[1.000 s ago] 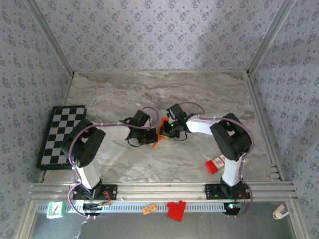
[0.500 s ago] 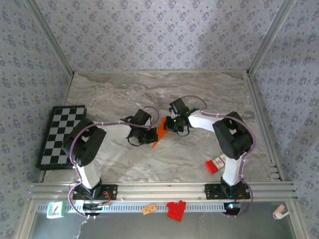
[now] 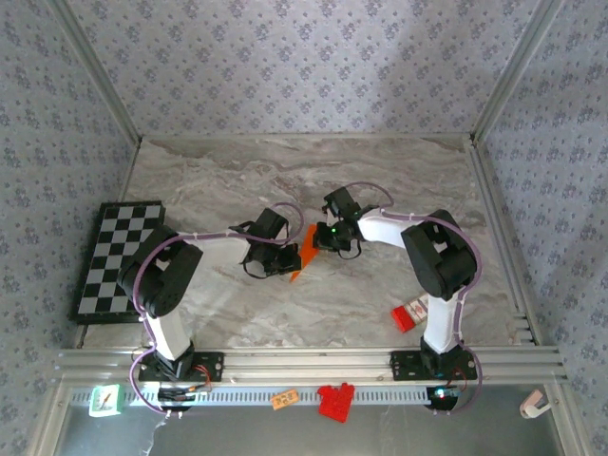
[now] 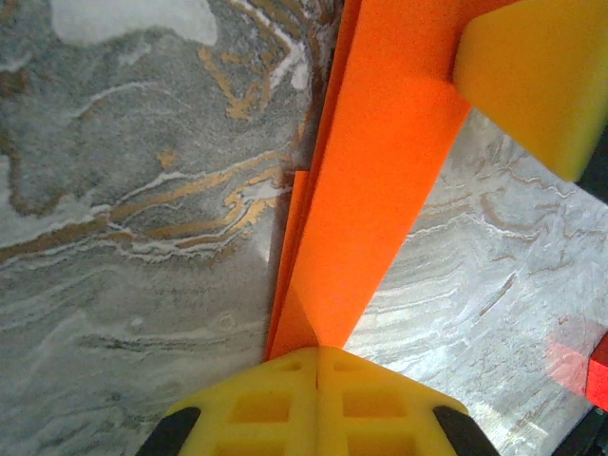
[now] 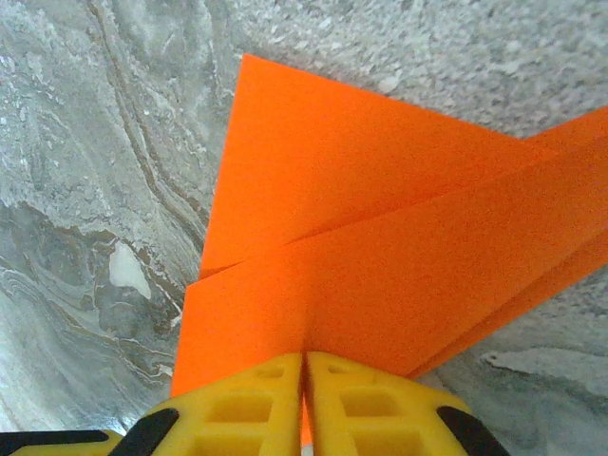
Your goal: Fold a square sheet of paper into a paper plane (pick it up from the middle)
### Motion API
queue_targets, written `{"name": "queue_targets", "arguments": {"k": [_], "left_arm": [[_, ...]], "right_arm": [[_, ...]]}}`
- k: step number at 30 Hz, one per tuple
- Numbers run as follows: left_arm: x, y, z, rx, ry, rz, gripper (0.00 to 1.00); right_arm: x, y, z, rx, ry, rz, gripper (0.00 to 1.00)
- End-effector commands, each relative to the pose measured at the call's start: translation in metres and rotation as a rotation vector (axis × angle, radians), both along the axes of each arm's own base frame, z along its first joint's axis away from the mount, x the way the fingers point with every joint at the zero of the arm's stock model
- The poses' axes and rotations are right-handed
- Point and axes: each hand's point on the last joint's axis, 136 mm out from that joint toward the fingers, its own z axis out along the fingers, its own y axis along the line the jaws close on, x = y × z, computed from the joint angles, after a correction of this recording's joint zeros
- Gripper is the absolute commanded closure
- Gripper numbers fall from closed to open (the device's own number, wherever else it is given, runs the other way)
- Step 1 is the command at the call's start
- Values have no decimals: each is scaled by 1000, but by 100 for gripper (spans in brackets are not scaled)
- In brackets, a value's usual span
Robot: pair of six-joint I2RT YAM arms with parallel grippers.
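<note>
Marble-patterned tabletop [image 3: 380, 180], centre: both arms meet at the folded orange paper [image 3: 306, 256]. The left gripper [image 4: 316, 366] is clamped tight on its narrow end. The right gripper [image 5: 304, 372] presses on the wider folded part, jaws nearly closed.

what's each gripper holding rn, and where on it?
Only the left gripper holds the folded orange paper. The left gripper pinches its narrow end, and the right gripper just presses on the wider part.
</note>
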Motion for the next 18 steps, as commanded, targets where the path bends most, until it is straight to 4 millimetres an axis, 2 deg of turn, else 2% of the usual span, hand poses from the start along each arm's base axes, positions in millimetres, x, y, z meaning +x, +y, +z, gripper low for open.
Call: {"name": "queue_targets", "arguments": {"k": [1,11,18], "left_arm": [[-36,37,-42,187,141,-1,100],[-48,48,-53,219,174,-2,100],[-44,43,-50,201,164,-12,100]], "right_arm": [[8,-29,-27,-78,32,-48,87],[47,-76,-36,-34,35,-173,87],[70,-100,-18,-65,-14,-215,87]]}}
